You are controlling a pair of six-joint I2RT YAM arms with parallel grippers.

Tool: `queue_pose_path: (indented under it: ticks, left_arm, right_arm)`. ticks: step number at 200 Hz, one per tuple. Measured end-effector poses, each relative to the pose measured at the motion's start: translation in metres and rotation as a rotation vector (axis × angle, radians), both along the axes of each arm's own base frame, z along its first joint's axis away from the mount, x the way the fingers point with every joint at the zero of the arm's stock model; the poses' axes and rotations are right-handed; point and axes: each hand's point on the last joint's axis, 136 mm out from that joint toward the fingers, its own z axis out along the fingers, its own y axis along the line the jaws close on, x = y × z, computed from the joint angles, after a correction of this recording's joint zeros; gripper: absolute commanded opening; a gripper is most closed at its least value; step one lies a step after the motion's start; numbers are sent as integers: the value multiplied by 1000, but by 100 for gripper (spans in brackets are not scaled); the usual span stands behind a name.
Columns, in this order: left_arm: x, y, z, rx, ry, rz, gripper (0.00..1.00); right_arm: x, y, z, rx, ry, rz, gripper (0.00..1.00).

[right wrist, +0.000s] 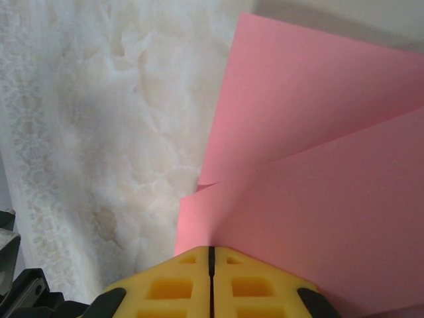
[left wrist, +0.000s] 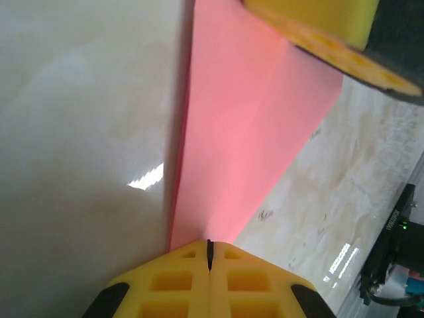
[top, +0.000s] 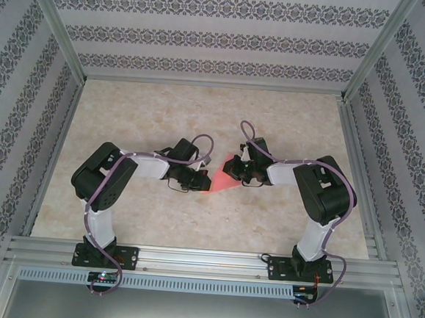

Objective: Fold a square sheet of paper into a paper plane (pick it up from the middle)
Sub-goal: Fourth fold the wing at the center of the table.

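Paper (top: 224, 178) partly folded into tapered wedge, layers overlapping; left tool (left wrist: 209, 245) and right tool (right wrist: 212, 250) each clamped on its edge. Wing folds apparently outstanding.

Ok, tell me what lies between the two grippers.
The folded pink paper spans that gap in the top view; the left gripper and right gripper are each shut on it.

Bright, even overhead light; a white glare patch shines on the bench (left wrist: 147, 177), shadows soft, close foreground blurred.
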Motion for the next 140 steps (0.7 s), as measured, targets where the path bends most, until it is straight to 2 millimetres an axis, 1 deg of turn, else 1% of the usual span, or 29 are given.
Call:
queue_pose_path:
  ticks: [40,63,81,108,122,140]
  left_arm:
    - [-18,14,1,-7,11,17,0]
    - [-23,18,7,1,14,22,0]
    - [-18,16,19,-16,-14,27,0]
    - [-1,6,31,-39,-35,42,0]
    - [7,2,28,-38,-34,51,0]
    - [10,1,17,-20,-7,62,0]
  right_arm:
    - [0,0,0,2,1,2,7]
    - [0,0,0,2,0,2,7]
    - [0,0,0,2,0,2,7]
    - [0,0,0,2,0,2,7]
    - [0,0,0,2,0,3,8]
    - [0,1,1,3,0,3,8]
